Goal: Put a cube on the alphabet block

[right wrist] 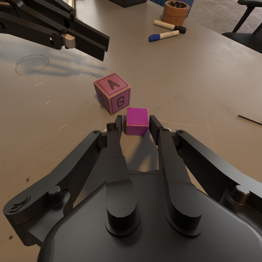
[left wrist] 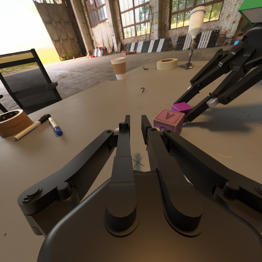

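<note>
The pink alphabet block [left wrist: 168, 120] [right wrist: 113, 92] stands on the grey table. A plain purple cube [left wrist: 182, 107] [right wrist: 137, 117] sits on the table just beside it. My right gripper [right wrist: 136, 116] straddles the cube with one finger on each side. The right finger is against the cube and a narrow gap shows at the left finger. It also shows in the left wrist view [left wrist: 181, 111]. My left gripper [left wrist: 135, 119] is slightly open and empty, hovering just left of the alphabet block; in the right wrist view [right wrist: 105, 48] it hangs above the table beyond the block.
A paper cup [left wrist: 118, 68], a beige tape roll [left wrist: 167, 64] and a spray gun [left wrist: 195, 28] stand at the far side. A brown tape roll [left wrist: 12, 121] and two markers [left wrist: 31, 126] lie to the left. Small hex keys [left wrist: 142, 90] lie mid-table. A chair [left wrist: 28, 79] stands beyond the table edge.
</note>
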`<action>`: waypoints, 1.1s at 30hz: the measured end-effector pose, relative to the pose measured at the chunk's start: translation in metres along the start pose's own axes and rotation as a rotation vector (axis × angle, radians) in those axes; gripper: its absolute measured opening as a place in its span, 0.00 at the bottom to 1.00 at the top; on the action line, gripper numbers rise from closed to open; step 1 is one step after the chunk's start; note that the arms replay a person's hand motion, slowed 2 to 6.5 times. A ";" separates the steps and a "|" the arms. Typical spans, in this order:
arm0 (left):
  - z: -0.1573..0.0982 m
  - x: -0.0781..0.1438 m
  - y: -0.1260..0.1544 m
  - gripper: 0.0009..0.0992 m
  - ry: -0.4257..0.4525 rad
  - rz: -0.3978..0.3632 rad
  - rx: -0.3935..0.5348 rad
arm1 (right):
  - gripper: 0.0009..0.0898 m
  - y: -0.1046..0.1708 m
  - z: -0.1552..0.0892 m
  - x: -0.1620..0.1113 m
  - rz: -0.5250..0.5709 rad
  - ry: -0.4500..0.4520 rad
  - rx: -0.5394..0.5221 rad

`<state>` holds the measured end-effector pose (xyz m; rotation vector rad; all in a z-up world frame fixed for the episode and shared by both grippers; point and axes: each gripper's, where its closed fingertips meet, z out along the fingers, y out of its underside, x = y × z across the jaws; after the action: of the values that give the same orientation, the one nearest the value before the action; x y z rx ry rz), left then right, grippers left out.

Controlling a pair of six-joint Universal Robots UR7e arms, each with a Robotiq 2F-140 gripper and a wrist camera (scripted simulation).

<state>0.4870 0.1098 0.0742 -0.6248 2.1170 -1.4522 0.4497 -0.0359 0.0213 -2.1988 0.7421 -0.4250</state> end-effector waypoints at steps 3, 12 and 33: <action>0.000 0.000 0.000 0.21 0.000 0.000 -0.001 | 0.52 0.000 0.000 0.001 0.008 0.005 -0.001; 0.001 0.000 0.000 0.21 0.000 0.004 -0.006 | 0.44 -0.001 0.000 0.002 0.027 -0.011 0.003; 0.001 0.000 0.000 0.21 -0.001 0.006 -0.007 | 0.44 -0.006 -0.004 0.001 0.052 -0.056 0.055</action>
<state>0.4876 0.1090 0.0735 -0.6209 2.1223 -1.4419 0.4508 -0.0354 0.0285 -2.1264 0.7461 -0.3520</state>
